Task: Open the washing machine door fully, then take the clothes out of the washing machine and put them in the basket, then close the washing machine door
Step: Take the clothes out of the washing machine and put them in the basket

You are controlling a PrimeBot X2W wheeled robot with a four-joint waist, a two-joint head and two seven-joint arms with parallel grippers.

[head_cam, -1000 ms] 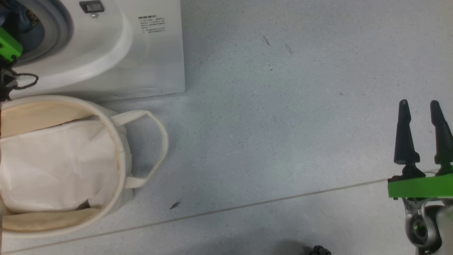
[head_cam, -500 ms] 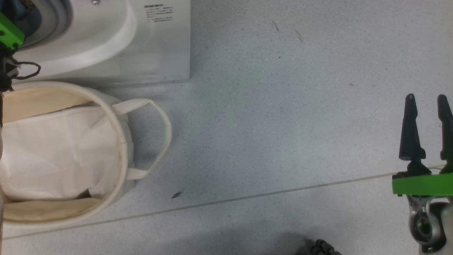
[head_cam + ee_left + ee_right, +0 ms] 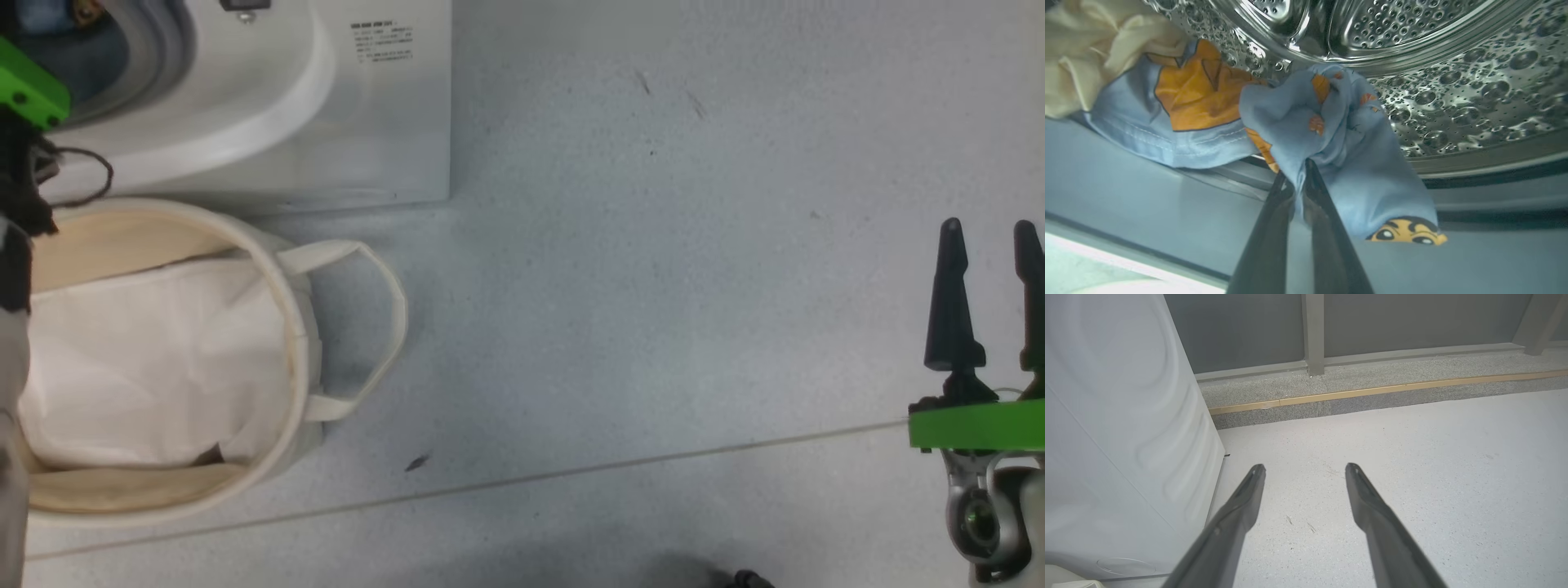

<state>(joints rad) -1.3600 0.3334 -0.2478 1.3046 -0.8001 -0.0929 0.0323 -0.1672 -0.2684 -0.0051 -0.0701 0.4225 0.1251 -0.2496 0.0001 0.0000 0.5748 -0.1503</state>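
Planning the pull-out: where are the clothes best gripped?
The bunched light-blue fold of the clothes nearest the drum mouth, coming straight in from the front: it stands proud as a narrow ridge. The left gripper is shut on it there.

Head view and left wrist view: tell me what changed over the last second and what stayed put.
The left gripper closed on the clothes inside the washing machine. The head view's whole picture shifted a little, so the camera moved, not the things. The basket stayed in front of the washing machine, and the right gripper stayed open over the floor.
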